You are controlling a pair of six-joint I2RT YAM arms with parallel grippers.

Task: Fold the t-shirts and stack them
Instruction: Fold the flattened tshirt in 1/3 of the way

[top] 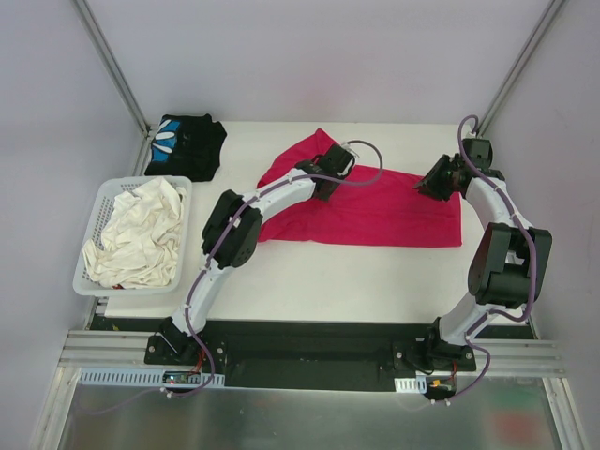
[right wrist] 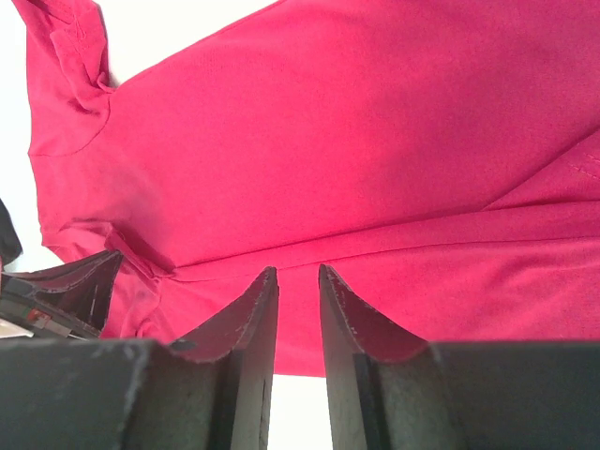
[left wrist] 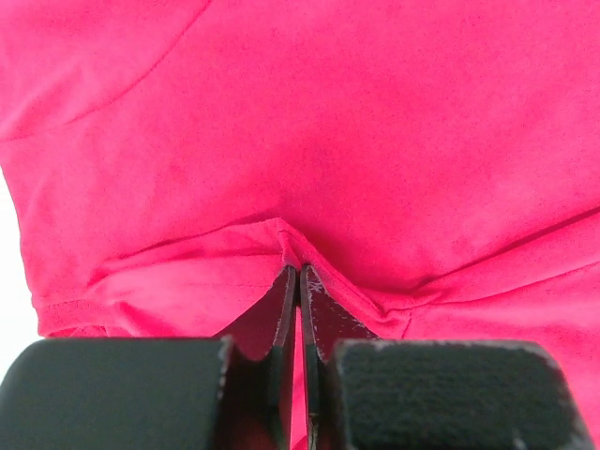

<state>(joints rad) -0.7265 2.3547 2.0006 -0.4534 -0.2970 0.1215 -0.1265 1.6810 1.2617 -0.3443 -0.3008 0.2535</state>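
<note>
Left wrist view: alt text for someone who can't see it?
Two dark fingers, shut together, pinch a raised fold of the magenta-red t-shirt filling the picture. A sliver of white table shows at left.

A robotics lab test cell: a white worktop (top: 309, 277) boxed in by pale panels (top: 309, 56) on metal struts (top: 112, 64) at eleven and one o'clock, with the left arm (top: 253, 211) and right arm (top: 497, 253), cables trailing, bolted to a black plate (top: 309, 342) on aluminium rails (top: 103, 354) at six o'clock.
</note>
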